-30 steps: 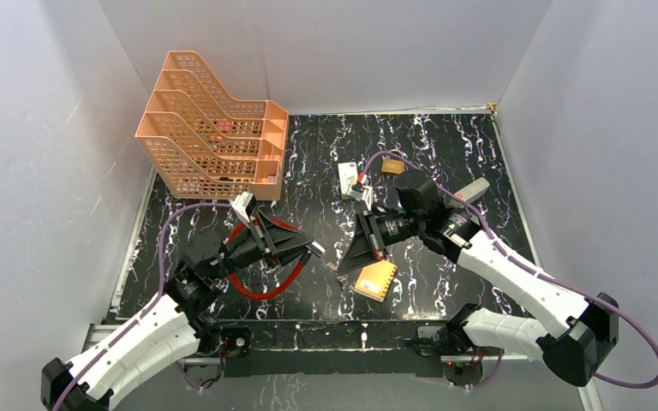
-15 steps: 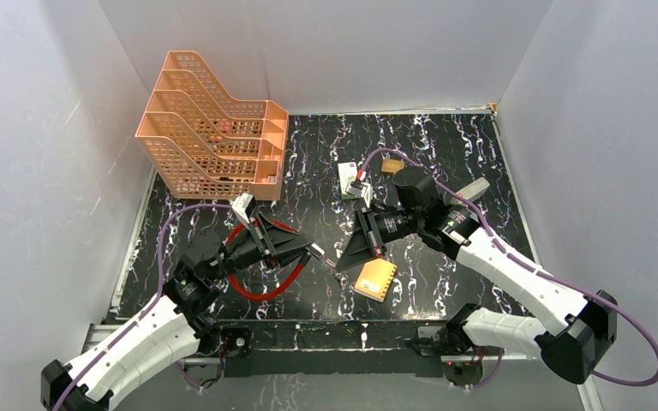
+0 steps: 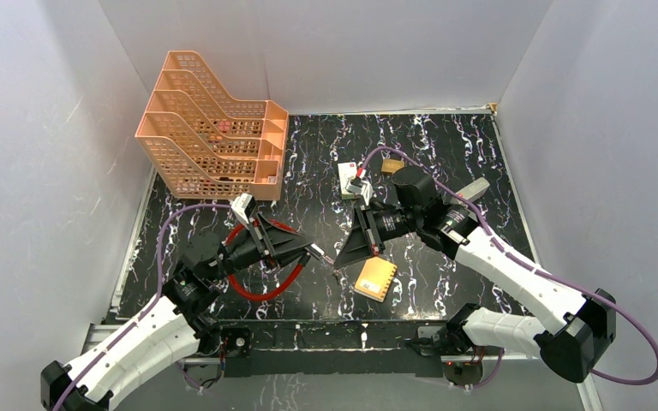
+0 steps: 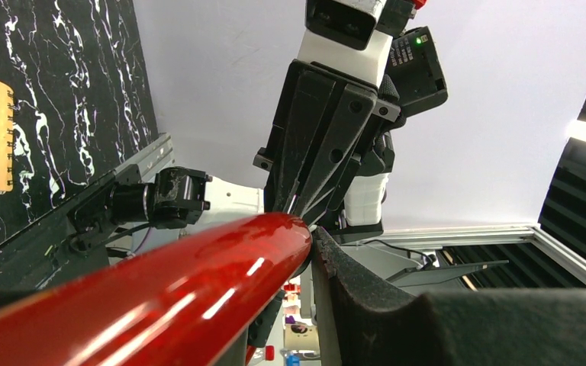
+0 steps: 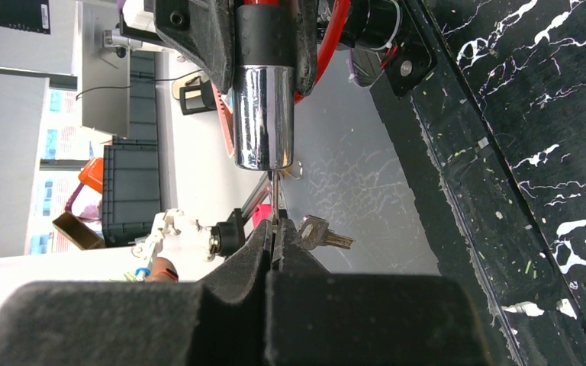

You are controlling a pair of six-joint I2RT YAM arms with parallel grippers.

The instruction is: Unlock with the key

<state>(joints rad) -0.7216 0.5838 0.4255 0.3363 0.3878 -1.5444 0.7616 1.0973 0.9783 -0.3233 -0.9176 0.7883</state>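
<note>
My left gripper (image 3: 310,251) is shut on the red cable loop (image 3: 261,291), just behind its chrome metal end (image 5: 263,114). In the left wrist view the red cable (image 4: 160,297) fills the jaws of the left gripper (image 4: 310,238). My right gripper (image 5: 275,226) faces it and is shut on the key (image 5: 275,197), a thin edge-on blade whose tip meets the face of the chrome end. A second key (image 5: 324,235) hangs loose beside the right fingers. In the top view the right gripper (image 3: 341,258) and the left one meet tip to tip above the table.
An orange notebook (image 3: 376,277) lies under the right gripper. A peach file rack (image 3: 214,128) stands at the back left. A white card (image 3: 351,180), a small brass object (image 3: 392,166) and a grey block (image 3: 473,190) lie behind the right arm.
My right gripper has moved a little to the left, toward the left gripper, closing the gap between the key and the chrome end. The left arm has barely moved.
</note>
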